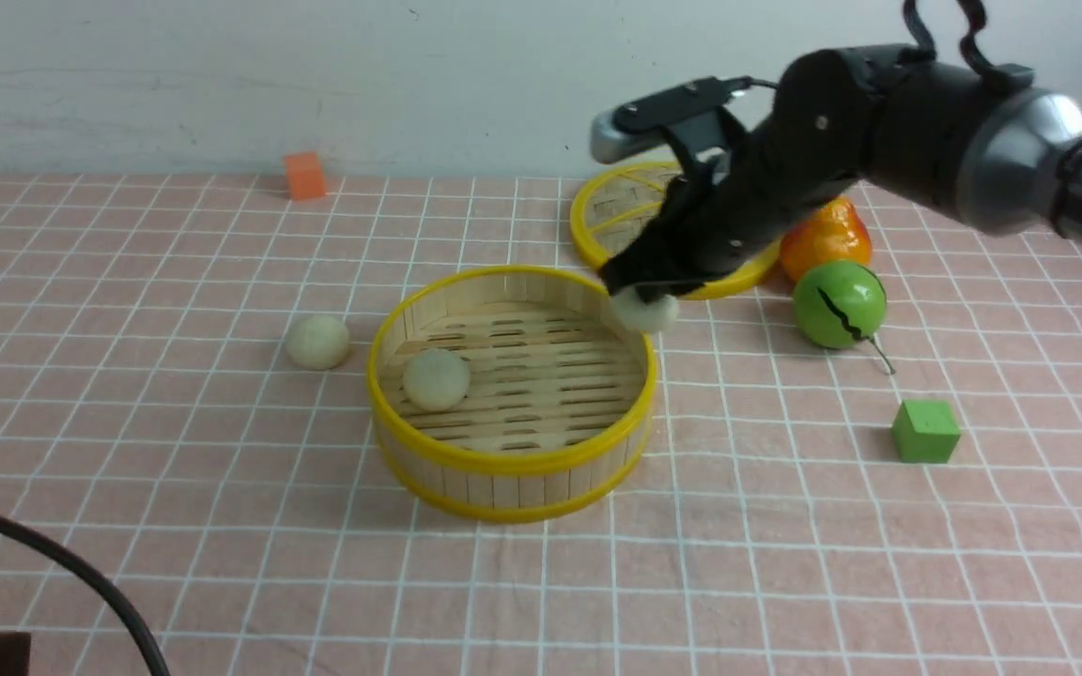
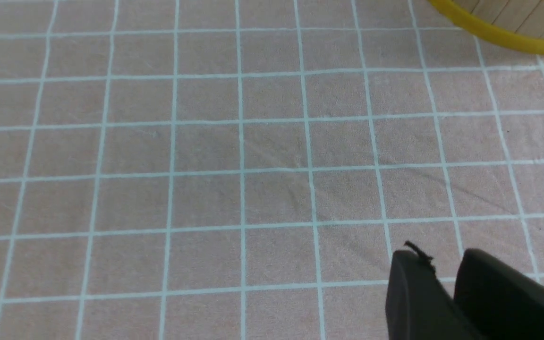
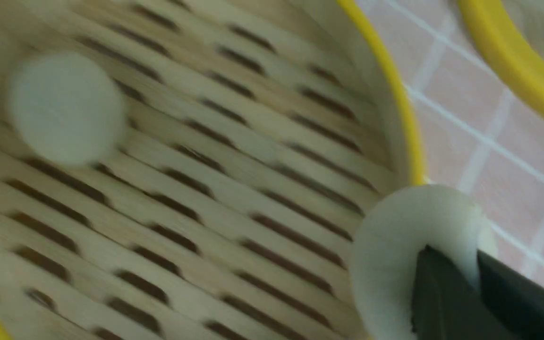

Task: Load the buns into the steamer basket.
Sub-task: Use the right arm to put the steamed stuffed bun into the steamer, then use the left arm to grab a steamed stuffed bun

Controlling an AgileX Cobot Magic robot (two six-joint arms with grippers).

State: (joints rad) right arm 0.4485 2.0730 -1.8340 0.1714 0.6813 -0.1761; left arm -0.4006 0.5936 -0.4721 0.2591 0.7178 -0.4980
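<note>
The held bun (image 1: 646, 312) hangs just above the far right rim of the steamer basket (image 1: 503, 462), pinched in the clenched right gripper (image 1: 642, 291). From the bun, the basket's slatted floor lies toward the robot and to its left, so a small shift inward probably comes before release. A second bun (image 1: 436, 378) sits inside by the left wall. The loose bun (image 1: 317, 341) lies just left of the basket, nearer the left arm. The left gripper (image 2: 442, 267) is nearly closed
</note>
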